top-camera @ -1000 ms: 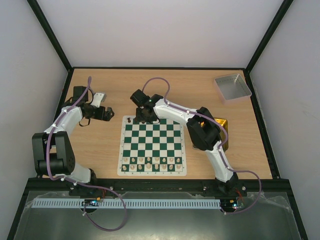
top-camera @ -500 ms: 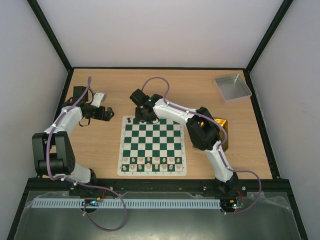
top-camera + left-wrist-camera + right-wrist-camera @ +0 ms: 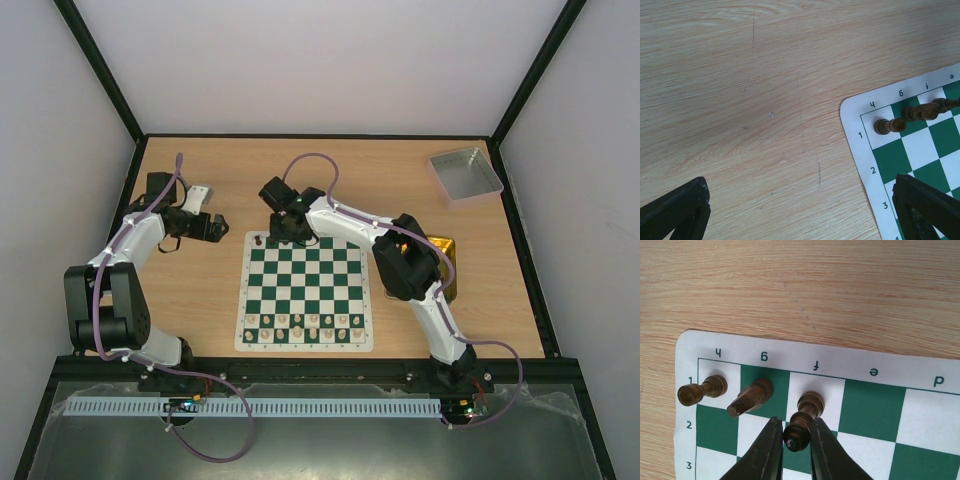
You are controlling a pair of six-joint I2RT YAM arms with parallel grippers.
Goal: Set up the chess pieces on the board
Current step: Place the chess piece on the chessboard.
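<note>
Right wrist: right gripper (image 3: 795, 432) straddling head of dark piece (image 3: 810, 402) standing upright on f1 of the board (image 3: 715, 347). Fingers snug either side, pinching or just clear, can't tell. Two other chess pieces (image 3: 751, 397) at its 9 o'clock. Left gripper (image 3: 800, 215) spread wide, over bare wood. Best to open fully, then lift straight up, no sideways drift toward those two.

Looking down on wooden desk (image 3: 740, 100), fingers of left tool (image 3: 800, 205) spread wide at bottom corners; to the right, board (image 3: 852, 130) corner, three dark chess pieces (image 3: 888, 126) on h1, g1, f1
</note>
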